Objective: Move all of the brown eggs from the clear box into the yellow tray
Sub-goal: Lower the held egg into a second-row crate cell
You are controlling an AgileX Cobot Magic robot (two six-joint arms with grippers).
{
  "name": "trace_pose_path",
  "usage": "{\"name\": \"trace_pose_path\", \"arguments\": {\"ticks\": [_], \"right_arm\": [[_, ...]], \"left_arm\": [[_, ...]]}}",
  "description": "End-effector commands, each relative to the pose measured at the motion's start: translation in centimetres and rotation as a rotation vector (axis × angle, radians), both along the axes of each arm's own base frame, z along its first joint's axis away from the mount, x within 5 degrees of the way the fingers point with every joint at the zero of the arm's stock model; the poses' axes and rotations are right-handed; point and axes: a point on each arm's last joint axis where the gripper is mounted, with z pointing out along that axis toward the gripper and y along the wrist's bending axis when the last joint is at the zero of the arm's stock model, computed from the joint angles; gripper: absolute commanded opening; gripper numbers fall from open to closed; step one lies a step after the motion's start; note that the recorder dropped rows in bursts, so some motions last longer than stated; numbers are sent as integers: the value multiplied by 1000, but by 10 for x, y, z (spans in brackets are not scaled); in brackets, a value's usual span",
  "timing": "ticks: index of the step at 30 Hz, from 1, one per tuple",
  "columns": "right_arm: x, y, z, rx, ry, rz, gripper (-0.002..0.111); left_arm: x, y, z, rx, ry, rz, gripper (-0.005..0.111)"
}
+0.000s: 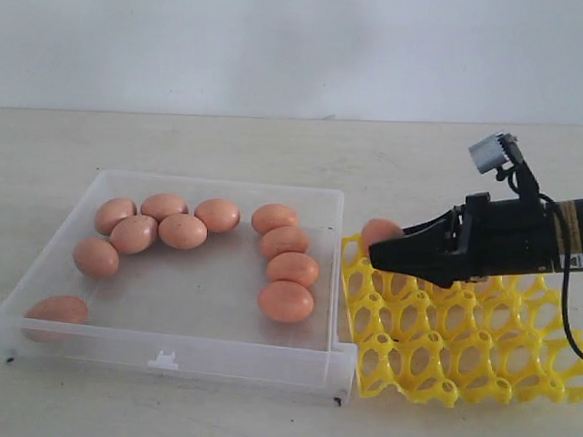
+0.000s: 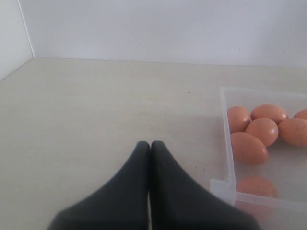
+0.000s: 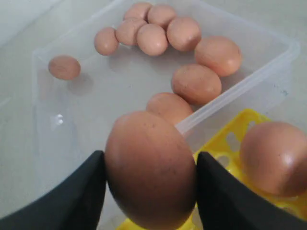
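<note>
Egg in grip: your right tool (image 1: 382, 258) is clamped on one smooth, orange-brown oval egg (image 3: 150, 167), its dark fingers (image 3: 72, 201) pressed against opposite sides of the shell. You hold it over the 9 o'clock edge of the bright yellow openwork plastic tray (image 1: 393, 341), which lies on the pale surface (image 1: 275, 150) just beside the 3 o'clock wall of the shallow, square, transparent plastic box (image 1: 218, 356). A second egg (image 3: 273, 158) sits in a tray cup near the held one. In your exterior view only one egg shows by the tool's tip, at the tray's 11 o'clock corner; which of the two it is you cannot tell.

Eleven more eggs (image 1: 183, 231) lie in the box: six bunched toward its 11 o'clock corner, four in a line along the 3 o'clock wall, and one alone in the 7 o'clock corner.

Your left tool (image 2: 149, 146) has its fingers pressed together with nothing between them. It hangs over bare surface outside the box, off the corner where the lone egg lies.
</note>
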Motion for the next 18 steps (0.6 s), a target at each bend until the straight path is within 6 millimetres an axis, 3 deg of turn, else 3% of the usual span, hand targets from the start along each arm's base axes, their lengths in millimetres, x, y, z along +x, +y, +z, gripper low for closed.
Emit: {"name": "trace_pose_path", "arguments": {"ticks": [1, 6, 11, 18], "right_arm": [[1, 3, -5, -84, -11, -17, 0], [7, -4, -12, -173, -3, -102, 0], [8, -3, -11, -152, 0, -119, 0], [8, 11, -11, -159, -10, -120, 0]], "left_arm": [[0, 0, -1, 5, 0, -1, -4], [0, 0, -1, 5, 0, -1, -4], [0, 0, -1, 5, 0, -1, -4], [0, 0, -1, 5, 0, -1, -4]]}}
